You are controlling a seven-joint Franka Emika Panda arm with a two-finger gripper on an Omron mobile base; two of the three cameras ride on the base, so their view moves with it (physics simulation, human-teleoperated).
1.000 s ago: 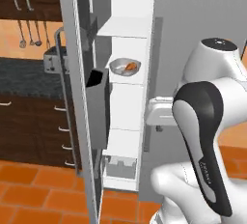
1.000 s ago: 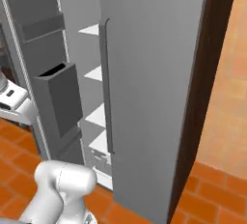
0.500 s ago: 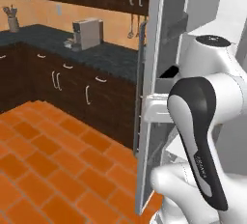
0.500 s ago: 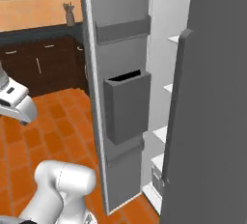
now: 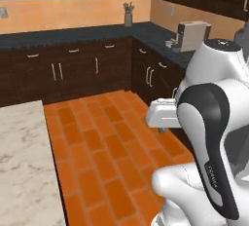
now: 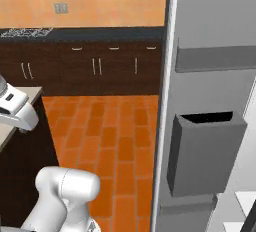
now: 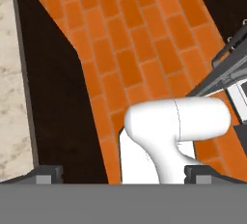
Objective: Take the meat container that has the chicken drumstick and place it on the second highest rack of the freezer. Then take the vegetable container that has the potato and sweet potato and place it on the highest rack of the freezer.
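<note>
Jaws wide, empty, over tile floor (image 7: 144,49); right base view adds freezer door bin (image 6: 202,153); left, coffee machine (image 5: 191,35).

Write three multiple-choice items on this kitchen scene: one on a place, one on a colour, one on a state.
1. Where does the beige coffee machine stand?
A. on the dark countertop near the corner
B. on the orange tiled floor
C. on the marble island top

2. What colour is the tiled floor?
A. grey
B. orange
C. white

3. How is the grey freezer door with its dark door bin?
A. shut
B. taken off
C. swung open

Answers:
1 A: the left base view shows the machine on the dark counter at right.
2 B: the tiles are orange in all views.
3 C: the right base view shows the door's inner side and bin, facing the camera.
</note>
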